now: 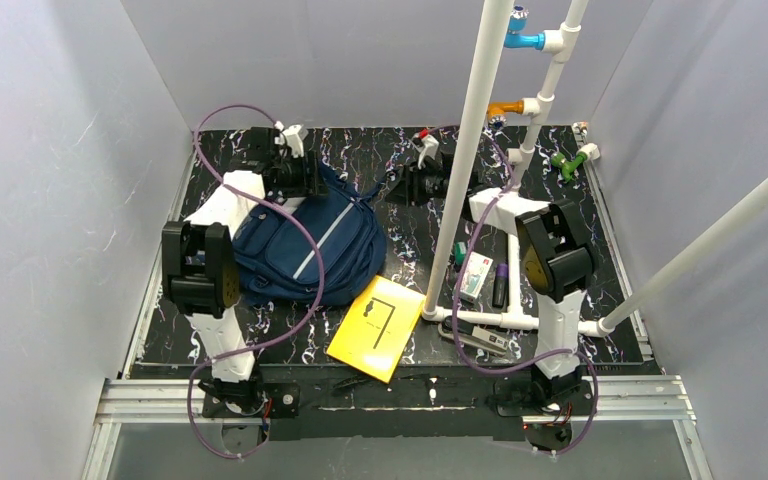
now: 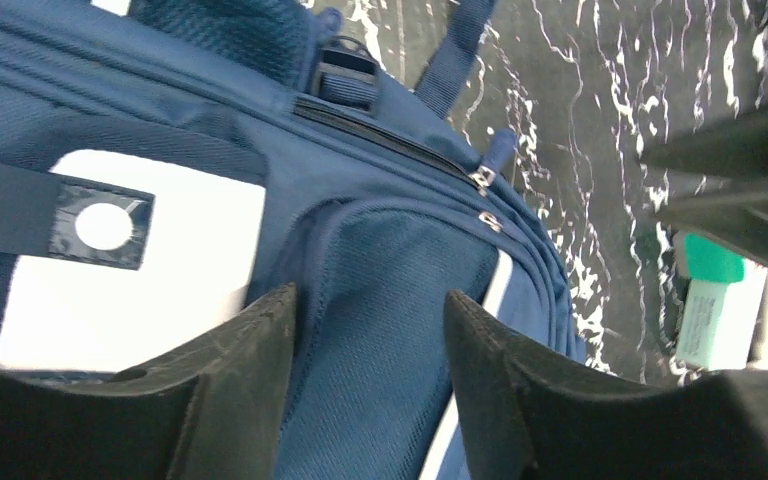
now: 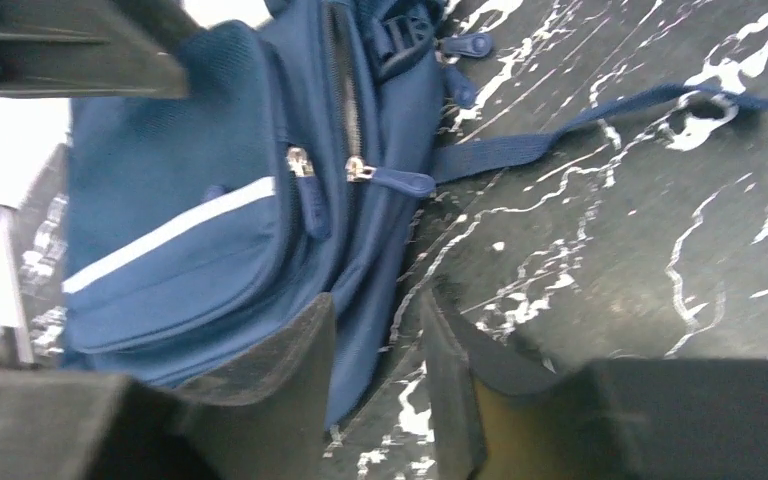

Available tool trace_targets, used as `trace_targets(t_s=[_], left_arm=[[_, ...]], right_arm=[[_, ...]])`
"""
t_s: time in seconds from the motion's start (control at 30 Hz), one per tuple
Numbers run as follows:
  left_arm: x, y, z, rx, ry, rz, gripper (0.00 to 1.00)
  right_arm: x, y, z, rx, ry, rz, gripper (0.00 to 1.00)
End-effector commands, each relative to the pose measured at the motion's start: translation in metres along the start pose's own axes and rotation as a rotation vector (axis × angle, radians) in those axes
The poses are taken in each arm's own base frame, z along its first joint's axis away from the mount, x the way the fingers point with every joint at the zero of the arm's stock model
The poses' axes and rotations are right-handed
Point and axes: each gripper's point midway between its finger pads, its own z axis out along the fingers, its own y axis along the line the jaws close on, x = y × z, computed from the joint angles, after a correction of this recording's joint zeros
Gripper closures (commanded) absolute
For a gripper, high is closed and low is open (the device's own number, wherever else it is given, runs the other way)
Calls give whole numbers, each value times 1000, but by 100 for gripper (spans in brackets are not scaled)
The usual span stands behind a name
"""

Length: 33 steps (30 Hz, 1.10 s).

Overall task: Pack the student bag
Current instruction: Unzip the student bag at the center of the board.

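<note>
The student bag (image 1: 310, 250), navy blue with a grey stripe, lies flat on the left half of the black marbled table. My left gripper (image 1: 312, 180) hovers over its far top edge. In the left wrist view the gripper (image 2: 370, 330) is open, and the bag's front pocket fabric (image 2: 390, 270) shows in the gap, unpinched, with two zipper pulls (image 2: 482, 182) just beyond. My right gripper (image 1: 398, 188) is beside the bag's far right corner. It (image 3: 375, 335) stands open over the bag's edge (image 3: 180, 200) and bare table. Nothing is held.
A yellow book (image 1: 376, 327) lies in front of the bag. A white pipe frame (image 1: 470, 150) stands right of centre, with a green-capped white box (image 1: 475, 275), a dark marker (image 1: 500, 285) and a flat case (image 1: 480, 340) at its foot. A bag strap (image 3: 580, 125) trails on the table.
</note>
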Motion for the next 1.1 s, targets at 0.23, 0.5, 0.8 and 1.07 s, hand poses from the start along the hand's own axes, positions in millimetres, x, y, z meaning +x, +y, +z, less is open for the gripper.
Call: trace_targets(t_s=[0.23,0.5,0.8,1.07], left_arm=[[58,-53,-40,-287,120,455,36],[37,-54,-51,-339,62,469,17],[38,-94,-64,-79,141,365,14],[117,-125,-92,-28,217,550,13]], right_arm=[[-1,-39,22,103,196,-552,35],[20,-31,23,1,292,-710,34],[16,1,1,-73,250,-724,33],[28,15,-21,-173,321,-810,32]])
